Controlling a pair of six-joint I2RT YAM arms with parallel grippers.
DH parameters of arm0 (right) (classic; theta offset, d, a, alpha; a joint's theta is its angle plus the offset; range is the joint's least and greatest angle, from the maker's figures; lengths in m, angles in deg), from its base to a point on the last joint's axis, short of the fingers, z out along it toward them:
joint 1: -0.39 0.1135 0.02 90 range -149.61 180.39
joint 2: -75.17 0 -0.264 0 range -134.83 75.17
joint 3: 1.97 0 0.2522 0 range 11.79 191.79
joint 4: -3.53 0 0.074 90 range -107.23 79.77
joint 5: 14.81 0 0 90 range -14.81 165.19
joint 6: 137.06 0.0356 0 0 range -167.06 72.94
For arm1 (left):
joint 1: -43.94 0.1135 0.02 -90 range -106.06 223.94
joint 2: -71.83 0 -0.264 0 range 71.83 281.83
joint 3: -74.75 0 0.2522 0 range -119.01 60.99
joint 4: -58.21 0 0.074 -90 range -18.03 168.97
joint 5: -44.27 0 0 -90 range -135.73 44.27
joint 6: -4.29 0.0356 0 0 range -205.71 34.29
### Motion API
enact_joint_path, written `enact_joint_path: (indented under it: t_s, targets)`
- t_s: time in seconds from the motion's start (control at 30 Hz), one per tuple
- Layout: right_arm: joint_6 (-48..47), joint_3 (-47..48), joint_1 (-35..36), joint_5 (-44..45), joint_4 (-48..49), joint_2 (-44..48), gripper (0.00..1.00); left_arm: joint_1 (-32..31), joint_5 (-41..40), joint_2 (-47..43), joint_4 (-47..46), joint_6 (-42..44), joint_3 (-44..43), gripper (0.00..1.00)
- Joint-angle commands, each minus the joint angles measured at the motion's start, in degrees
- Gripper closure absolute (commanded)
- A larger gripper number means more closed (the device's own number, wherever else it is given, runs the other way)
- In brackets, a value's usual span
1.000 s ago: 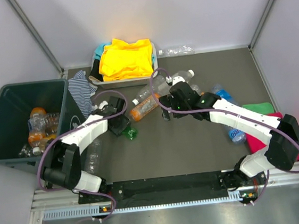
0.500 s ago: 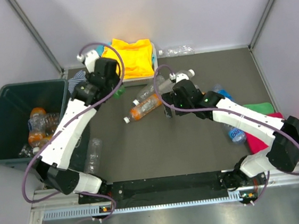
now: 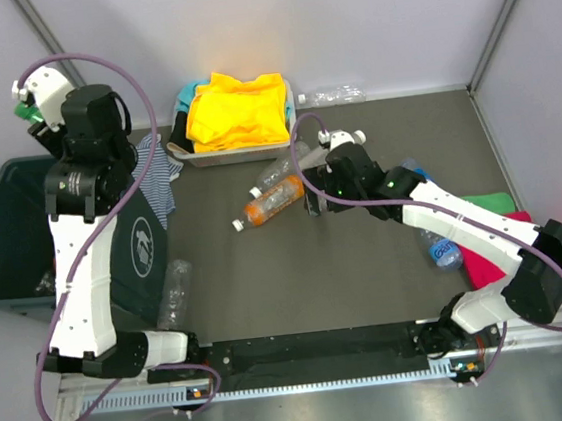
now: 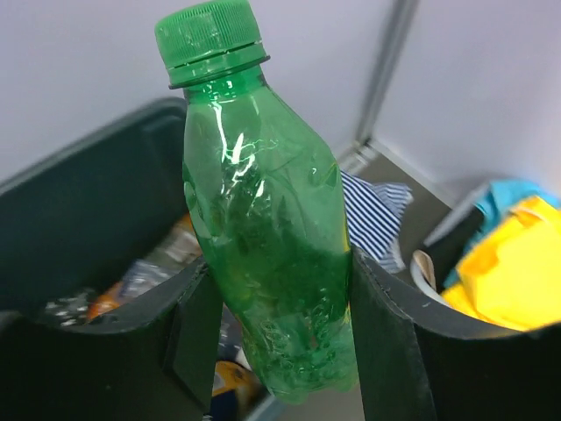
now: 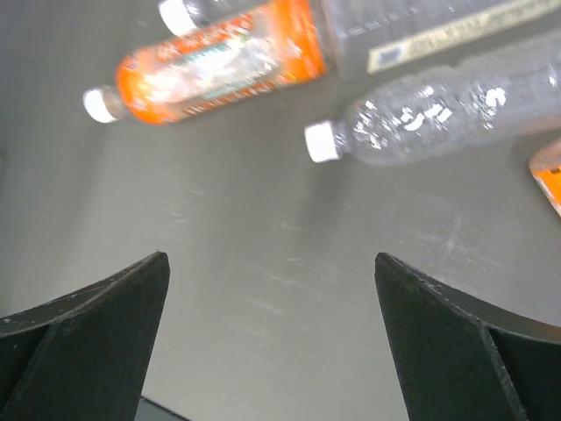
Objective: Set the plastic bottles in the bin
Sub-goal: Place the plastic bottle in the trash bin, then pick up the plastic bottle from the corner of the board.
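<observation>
My left gripper (image 3: 32, 114) is raised high over the dark green bin (image 3: 1, 225), shut on a green plastic bottle (image 4: 263, 228) with a green cap; the bottle stands upright between the fingers (image 4: 377, 316). Below it the bin (image 4: 96, 175) holds several bottles. My right gripper (image 3: 313, 205) hangs open and empty over the mat, just right of an orange bottle (image 3: 272, 201). The right wrist view shows that orange bottle (image 5: 219, 61) and a clear bottle (image 5: 421, 123) lying ahead of the open gripper (image 5: 272, 259). More bottles lie on the mat: a clear one (image 3: 173, 287) and a blue-labelled one (image 3: 437, 244).
A white tray (image 3: 235, 156) of yellow cloth stands at the back, with a striped cloth (image 3: 159, 168) beside it. Another clear bottle (image 3: 334, 94) lies along the back wall. Green (image 3: 490, 205) and red (image 3: 483, 268) cloths lie at the right edge.
My left arm has lifted the green bottle off the mat and swung it up and left over the bin. The right gripper has barely moved, still open.
</observation>
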Motion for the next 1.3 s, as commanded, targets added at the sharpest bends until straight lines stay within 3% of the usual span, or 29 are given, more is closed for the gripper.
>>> enact_joint_path:
  t_s: [0.0, 0.07, 0.1, 0.33, 0.53, 0.73, 0.97, 1.27]
  targets:
    - [-0.31, 4.96, -0.66, -3.81, 2.63, -1.17, 0.01, 1.51, -10.35, -4.82, -0.89, 5.08, 0.93, 0.41]
    - [-0.14, 5.41, -0.57, -6.09, 2.9, -2.23, 0.01, 1.68, -12.14, -7.37, -4.13, 6.22, 4.46, 0.19]
    - [0.38, 5.84, -0.66, -7.15, 3.16, -2.76, 0.01, 1.6, -12.32, -9.64, -5.1, 6.31, 7.17, 0.02]
    - [4.6, 8.3, 0.83, -14.27, 4.56, -7.59, 0.01, 1.6, -8.11, -11.07, 1.21, 3.07, 5.89, 0.01]
    - [10.31, 13.39, 6.01, -21.21, 7.47, -16.79, 0.01, 1.6, 7.34, -12.3, 2.89, -0.01, 6.23, 0.01]
    - [22.25, 21.31, 11.81, -28.76, 13.43, -28.94, 0.02, 1.6, 20.71, -12.48, 7.19, -3.26, 6.76, 0.01]
    - [32.63, 29.56, 18.75, -28.69, 22.92, -41.68, 0.02, 1.51, 27.57, -14.67, 11.76, -4.85, 10.97, 0.01]
    - [33.08, 41.08, 22.46, -28.6, 30.75, -56.89, 0.01, 1.51, 34.7, -18.28, 12.73, -5.29, 17.39, 0.01]
